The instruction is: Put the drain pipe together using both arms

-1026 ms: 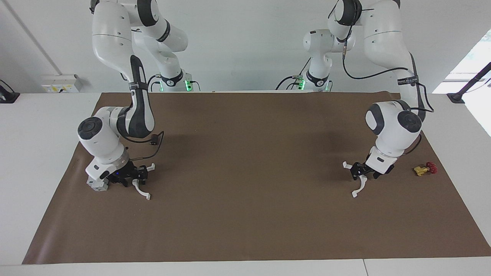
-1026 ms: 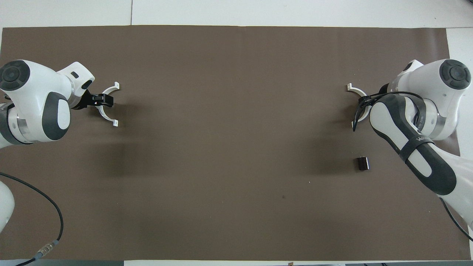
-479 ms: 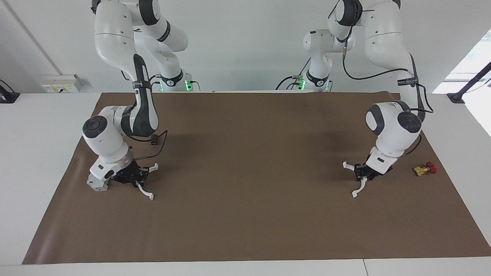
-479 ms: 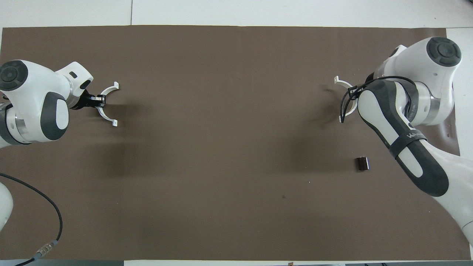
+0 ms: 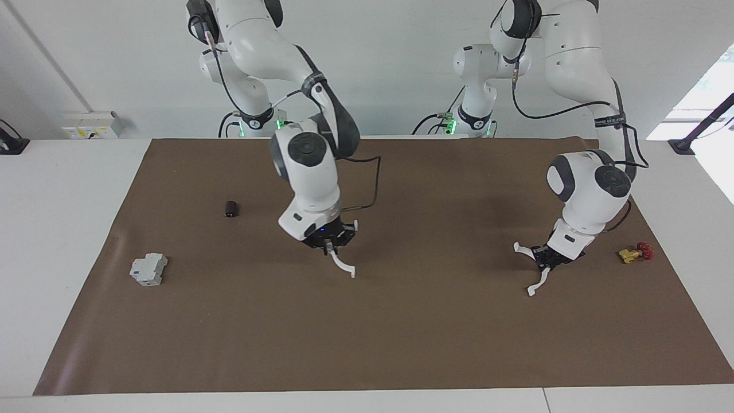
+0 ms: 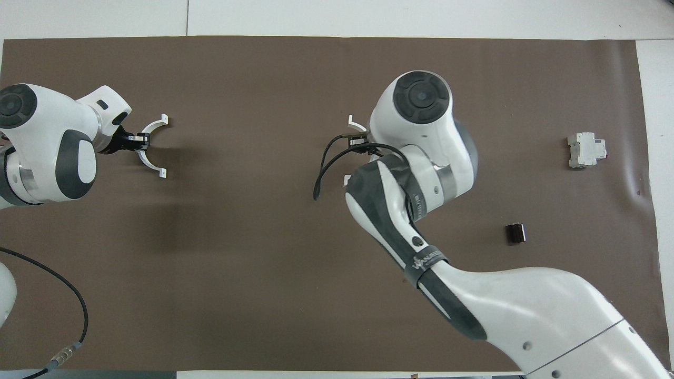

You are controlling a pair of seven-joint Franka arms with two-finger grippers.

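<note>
Both grippers' fingers were clamped on the drain pipe halves, the right gripper [image 5: 328,245] holding its arc [image 5: 342,264] over the brown mat's [image 5: 401,344] middle, the left gripper [image 5: 546,260] holding its arc [image 5: 535,283] well apart, unjoined.

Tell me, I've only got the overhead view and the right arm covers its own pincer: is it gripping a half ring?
Observer: Yes. In the facing view the right pincer is shut on its half ring, near the arc's middle.
Operator: How does that piece hang?
Observer: Roughly level. One tab is beside the pincer and the other end points toward the facing camera.
Operator: Is anything hidden under the left arm?
Observer: A small red and yellow part lies on the mat beside the left pincer, which grips the other half ring.
</note>
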